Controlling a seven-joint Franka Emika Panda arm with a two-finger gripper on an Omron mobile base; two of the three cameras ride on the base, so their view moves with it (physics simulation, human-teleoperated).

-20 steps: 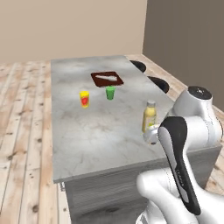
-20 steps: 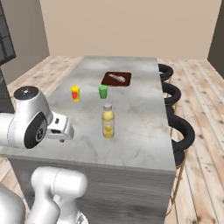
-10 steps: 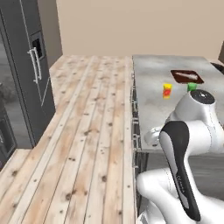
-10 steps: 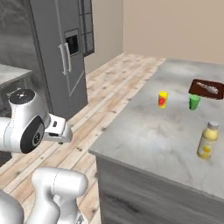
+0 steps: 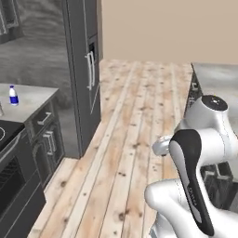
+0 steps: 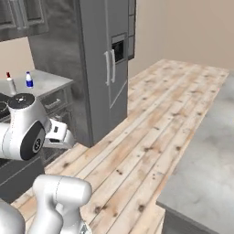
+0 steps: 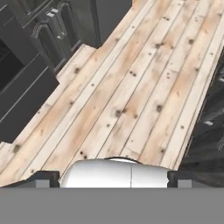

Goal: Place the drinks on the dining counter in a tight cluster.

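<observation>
Jaws spread wide and empty over the wooden floor point(image 7: 131, 87), because the blue-capped bottle point(image 5: 13, 95) and red-capped bottle point(image 6: 9, 82) stand beside the fridge point(image 5: 79, 69), well apart from the dining tabletop point(image 6: 205, 151).

Dining table point(image 6: 205, 164) cut off at right edge, far end unseen. Slim white bottle point(image 6: 9, 82) and white-and-blue bottle point(image 6: 29, 80) too small for label detail. Stove point(image 5: 9, 139) clipped at left edge.

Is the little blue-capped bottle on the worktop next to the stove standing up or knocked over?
Upright. The blue-capped bottle stands on its base on the marble worktop, cap on top; the right base view shows the same.
</observation>
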